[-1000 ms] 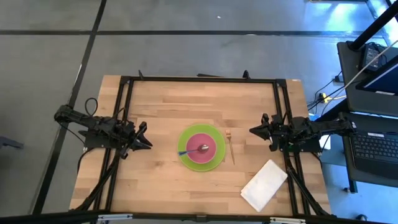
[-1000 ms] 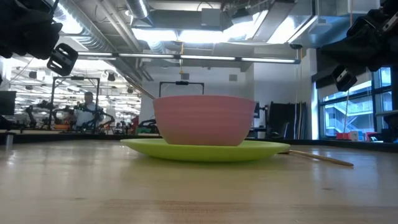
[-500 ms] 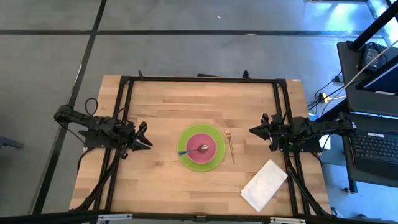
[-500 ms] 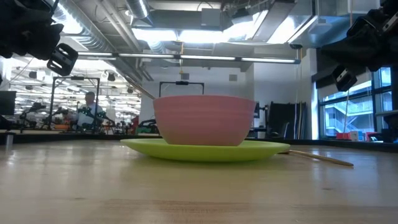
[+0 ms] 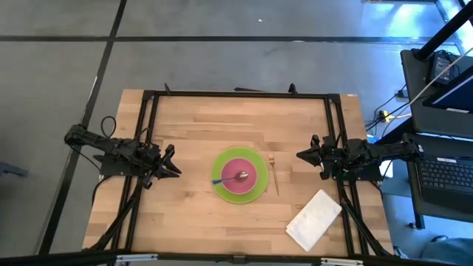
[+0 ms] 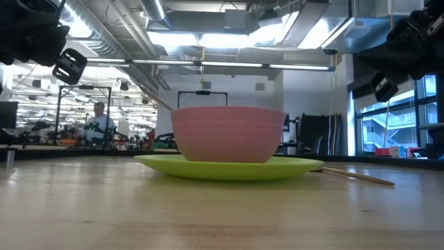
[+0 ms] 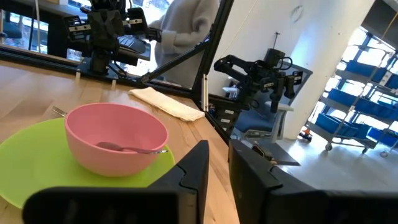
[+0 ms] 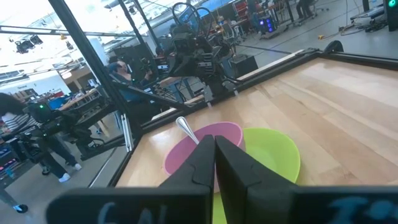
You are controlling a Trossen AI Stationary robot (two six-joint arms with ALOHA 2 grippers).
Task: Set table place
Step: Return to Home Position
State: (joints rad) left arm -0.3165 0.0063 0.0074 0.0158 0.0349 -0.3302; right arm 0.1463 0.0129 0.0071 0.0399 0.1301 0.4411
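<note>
A pink bowl [image 5: 241, 176] stands on a green plate [image 5: 255, 193] at the middle of the wooden table [image 5: 199, 118]. A spoon [image 5: 235, 177] with a blue handle lies in the bowl. A fork [image 5: 273, 174] lies on the table just right of the plate. A white napkin [image 5: 314, 219] lies flat near the front right corner. My left gripper [image 5: 177, 170] hovers left of the plate, slightly open and empty, and points at it. My right gripper [image 5: 298, 155] hovers right of the fork, shut and empty. The left wrist view shows the bowl [image 7: 115, 134] beyond my left gripper [image 7: 217, 149]. The right wrist view shows it [image 8: 205, 146] beyond my right gripper [image 8: 214, 140].
Black frame rails [image 5: 240, 94] run along the table's edges. Bare wood lies behind the plate and at the front left. A desk with a laptop [image 5: 443, 174] stands beyond the right edge. People show in the room behind the table [image 6: 97, 118].
</note>
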